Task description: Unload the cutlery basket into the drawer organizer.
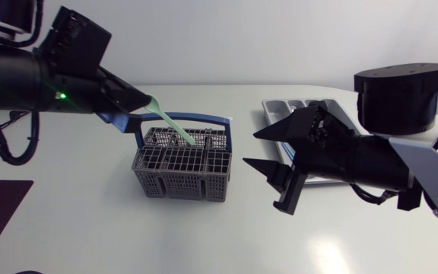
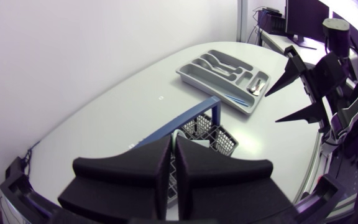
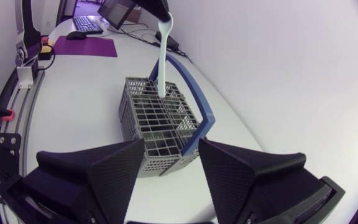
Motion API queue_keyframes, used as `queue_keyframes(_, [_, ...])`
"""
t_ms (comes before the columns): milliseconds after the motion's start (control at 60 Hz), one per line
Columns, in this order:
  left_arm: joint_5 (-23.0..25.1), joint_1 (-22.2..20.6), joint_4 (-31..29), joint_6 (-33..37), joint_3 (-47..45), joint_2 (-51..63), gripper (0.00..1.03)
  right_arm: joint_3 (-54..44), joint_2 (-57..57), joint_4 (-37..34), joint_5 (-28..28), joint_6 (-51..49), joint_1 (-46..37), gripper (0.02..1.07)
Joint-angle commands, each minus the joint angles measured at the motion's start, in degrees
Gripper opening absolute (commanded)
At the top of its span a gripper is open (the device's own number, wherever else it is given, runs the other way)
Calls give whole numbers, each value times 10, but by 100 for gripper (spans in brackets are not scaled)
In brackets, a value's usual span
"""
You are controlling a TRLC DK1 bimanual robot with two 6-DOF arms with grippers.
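The left gripper (image 1: 138, 107) is closed to a narrow slit and clamps one end of a pale green utensil (image 1: 172, 126). The utensil slants down from the fingertips; its lower end hangs free above the basket (image 1: 182, 164). The basket stands upright on the table (image 1: 90, 228), near its middle.

The right gripper (image 1: 251, 149) is wide open and holds nothing. It hangs between the basket and the organizer (image 1: 282, 106), touching neither. The organizer lies flat at the far right, well apart from the basket.
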Motion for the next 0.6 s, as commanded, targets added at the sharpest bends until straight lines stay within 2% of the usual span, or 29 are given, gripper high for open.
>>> queue_keyframes(0, [23, -10, -1, -62, 24, 29, 3, 9, -3, 22, 27, 27, 32, 66])
queue_keyframes(150, [80, -3, 13, -119, 34, 67, 3, 2, 25, 81, 93, 33, 83, 66])
queue_keyframes(233, [95, -2, 29, -142, 38, 85, 3, 3, 46, 110, 121, 33, 106, 66])
queue_keyframes(583, [137, -3, 56, -191, 50, 122, 3, 24, 126, 176, 171, 28, 120, 66])
